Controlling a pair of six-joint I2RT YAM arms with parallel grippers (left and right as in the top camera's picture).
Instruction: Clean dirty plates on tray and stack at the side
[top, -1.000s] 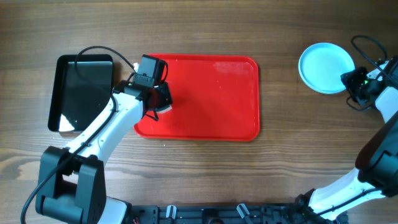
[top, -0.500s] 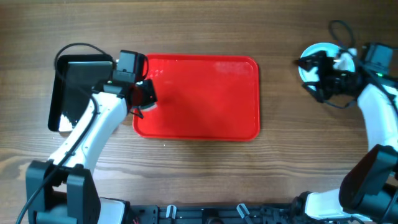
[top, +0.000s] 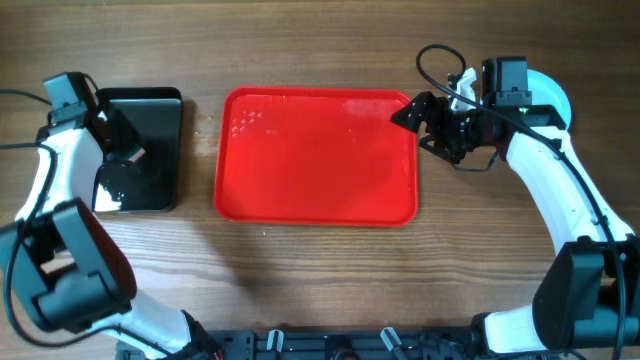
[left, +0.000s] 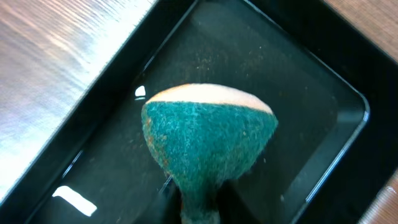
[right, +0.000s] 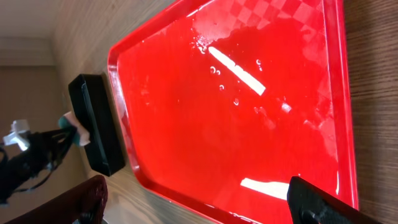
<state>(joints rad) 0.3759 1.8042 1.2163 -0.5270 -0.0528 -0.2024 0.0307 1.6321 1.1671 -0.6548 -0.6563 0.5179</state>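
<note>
The red tray (top: 316, 155) lies in the middle of the table with nothing on it; a few water drops shine on it in the right wrist view (right: 249, 124). The pale blue plates (top: 560, 100) sit at the far right, mostly hidden behind my right arm. My right gripper (top: 420, 128) is open and empty over the tray's right edge, its fingers wide apart (right: 205, 208). My left gripper (top: 118, 150) is shut on a green sponge (left: 208, 140) held over the black tray (top: 140, 150).
The black glossy tray (left: 298, 74) stands left of the red tray, also seen in the right wrist view (right: 96, 134). Bare wooden table lies around both trays. Cables loop above my right wrist.
My left arm has swung left from the red tray's left end to the black tray, sponge in grip. My right arm has moved left from the plates to the tray's right edge.
</note>
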